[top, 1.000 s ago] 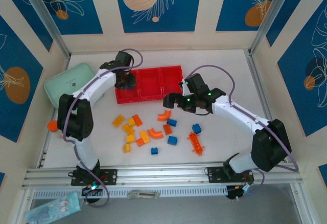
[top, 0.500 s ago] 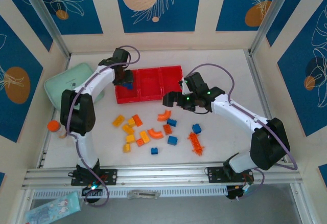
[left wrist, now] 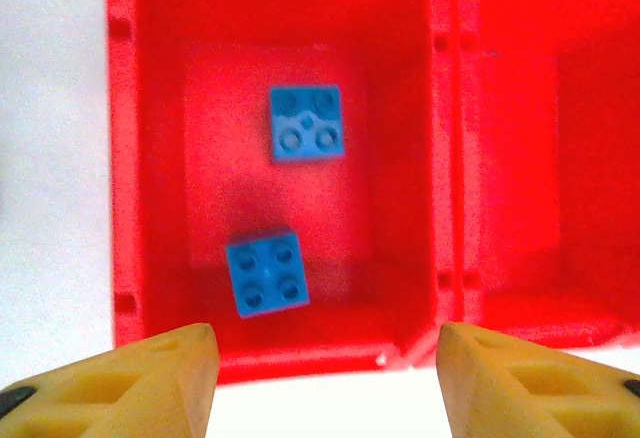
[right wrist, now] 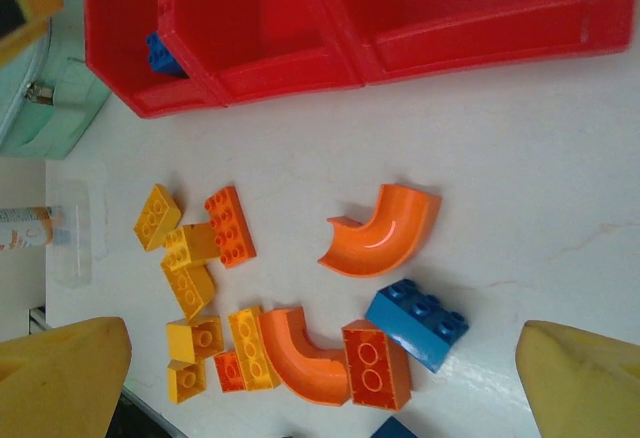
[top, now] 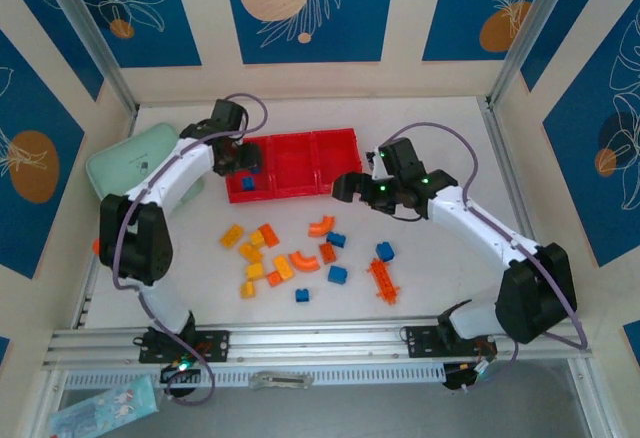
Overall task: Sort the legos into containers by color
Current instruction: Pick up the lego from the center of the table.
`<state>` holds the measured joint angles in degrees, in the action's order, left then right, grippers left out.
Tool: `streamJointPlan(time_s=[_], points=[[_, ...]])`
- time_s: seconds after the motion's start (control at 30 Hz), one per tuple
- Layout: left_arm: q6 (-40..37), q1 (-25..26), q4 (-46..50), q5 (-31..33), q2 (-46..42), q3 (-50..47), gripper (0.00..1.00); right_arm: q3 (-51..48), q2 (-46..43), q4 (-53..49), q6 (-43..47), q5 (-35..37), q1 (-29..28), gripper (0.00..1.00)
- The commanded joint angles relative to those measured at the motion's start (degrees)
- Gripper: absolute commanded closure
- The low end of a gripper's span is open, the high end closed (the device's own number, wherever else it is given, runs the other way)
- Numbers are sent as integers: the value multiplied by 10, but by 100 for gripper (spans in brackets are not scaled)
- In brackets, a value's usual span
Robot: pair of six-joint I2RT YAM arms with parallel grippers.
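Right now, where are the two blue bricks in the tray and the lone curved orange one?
Upper blue brick (left wrist: 306,123), left wrist view, studded top.
Lower blue brick (left wrist: 266,273), left wrist view, studded top.
Lone curved orange brick (right wrist: 393,233), right wrist view, mid-arc.

The white desk (top: 440,128) carries a low red tray (top: 290,193) of three joined compartments in a row at its far centre. To the left of the tray, toward the far left corner, lies a pale mint-green case (top: 130,163). Nearer, loose legos are scattered mid-desk. Yellow-orange bricks (top: 255,253) cluster on the left. Two curved orange pieces (top: 320,225) sit in the middle. Four blue bricks (top: 337,274) are spread among and right of them, and a long studded orange brick (top: 382,281) lies at the near right.
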<state>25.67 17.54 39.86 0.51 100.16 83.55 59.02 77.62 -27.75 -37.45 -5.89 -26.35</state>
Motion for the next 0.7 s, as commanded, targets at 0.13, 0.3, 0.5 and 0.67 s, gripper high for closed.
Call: streamJointPlan(time_s=[0.13,0.3,0.5,0.67], points=[[53,104,-3,-53,-73,-88,39,-51,-48,-75,27,-18,34,1],[105,199,-4,-39,-84,-113,37,-88,-82,-107,31,-19,58,1],[141,286,-7,-14,-55,-104,35,-135,-130,-125,30,-31,82,1],[130,338,24,7,15,-42,30,-174,-165,-114,27,-51,111,1]])
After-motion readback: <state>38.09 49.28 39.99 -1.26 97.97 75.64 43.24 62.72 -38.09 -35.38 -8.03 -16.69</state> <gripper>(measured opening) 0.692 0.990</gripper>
